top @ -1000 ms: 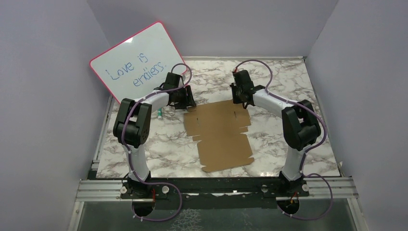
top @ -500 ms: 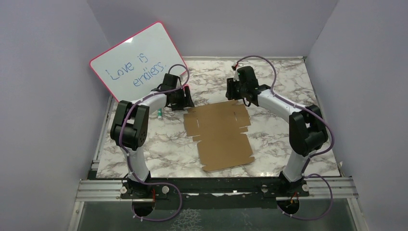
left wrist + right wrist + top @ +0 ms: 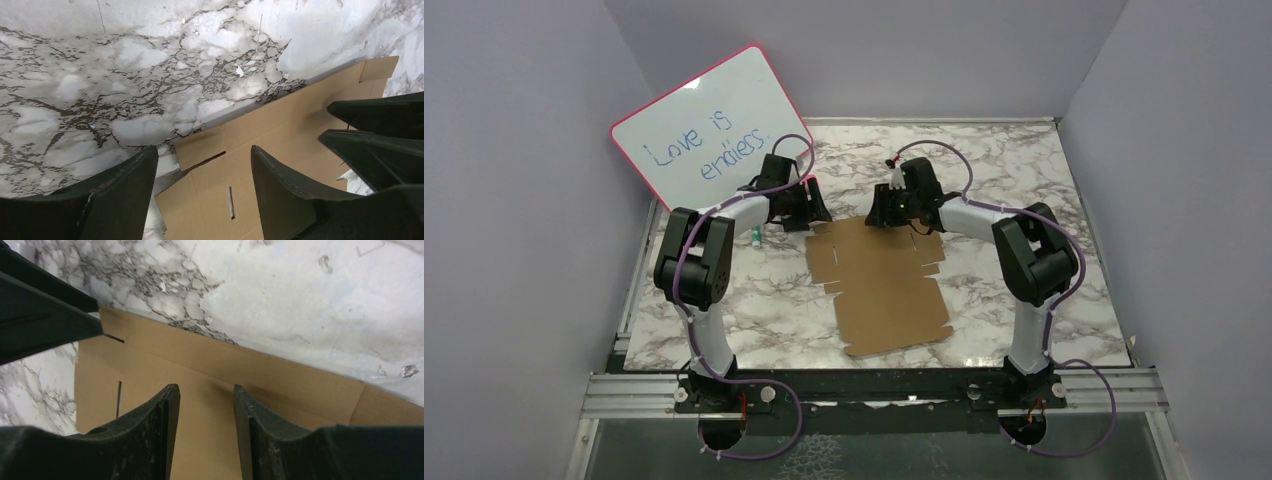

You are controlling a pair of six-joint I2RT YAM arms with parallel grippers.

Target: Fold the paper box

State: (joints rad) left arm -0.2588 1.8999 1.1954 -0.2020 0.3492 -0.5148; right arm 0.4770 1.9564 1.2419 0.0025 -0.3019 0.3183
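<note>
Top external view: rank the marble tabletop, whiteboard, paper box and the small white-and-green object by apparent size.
1. marble tabletop
2-3. whiteboard and paper box: similar apparent area. The board is propped up, possibly nearer the camera, so these two are left unranked.
4. small white-and-green object

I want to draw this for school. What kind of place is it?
Probably a robot lab booth: a left arm and right arm bolted to a metal rail, plain purple walls around a marble-patterned table, and a flat paper box laid out.

The paper box (image 3: pixel 886 282), a brown die-cut cardboard sheet, lies unfolded, seemingly flat.
</note>
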